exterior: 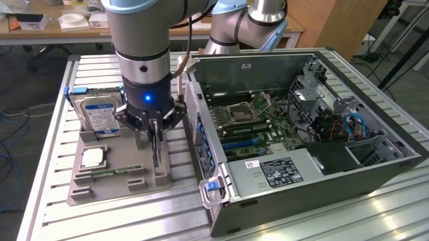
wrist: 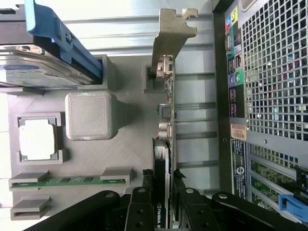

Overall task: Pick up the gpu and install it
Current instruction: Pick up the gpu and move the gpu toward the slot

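The fingers [wrist: 188,204] are clamping the gpu [wrist: 167,120], standing on edge in the grey holder [exterior: 114,188] on the desk [exterior: 100,221]. Judged light, stiff yet fragile, it is calling for a hold across the board's flat faces, sparing its components.

The arm [exterior: 142,45] stands vertical, wrist pointing straight down. Its gripper [exterior: 154,131] hangs low, fingers [wrist: 139,199] closed from both sides on the gpu [wrist: 162,159].
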Controlling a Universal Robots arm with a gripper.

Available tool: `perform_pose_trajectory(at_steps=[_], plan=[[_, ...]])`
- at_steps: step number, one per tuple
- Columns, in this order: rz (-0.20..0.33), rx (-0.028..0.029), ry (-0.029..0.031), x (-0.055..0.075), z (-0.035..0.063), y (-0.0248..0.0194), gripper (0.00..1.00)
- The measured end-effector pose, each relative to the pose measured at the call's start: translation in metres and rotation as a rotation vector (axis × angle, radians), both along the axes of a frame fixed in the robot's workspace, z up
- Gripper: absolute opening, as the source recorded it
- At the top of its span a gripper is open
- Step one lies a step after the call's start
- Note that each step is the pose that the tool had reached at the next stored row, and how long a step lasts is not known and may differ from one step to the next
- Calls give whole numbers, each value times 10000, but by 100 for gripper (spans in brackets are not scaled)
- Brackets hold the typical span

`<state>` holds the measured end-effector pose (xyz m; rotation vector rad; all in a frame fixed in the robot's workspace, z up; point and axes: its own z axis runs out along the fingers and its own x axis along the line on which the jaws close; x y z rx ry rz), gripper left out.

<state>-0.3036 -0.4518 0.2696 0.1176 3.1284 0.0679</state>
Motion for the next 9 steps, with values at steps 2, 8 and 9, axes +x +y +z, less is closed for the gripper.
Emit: perform_pose_trajectory(at_steps=[2,8,9], plan=[[0,0,0,0,14,0,27],[0,1,-1,0,65,0,27],[0,0,0,0,74,0,27]])
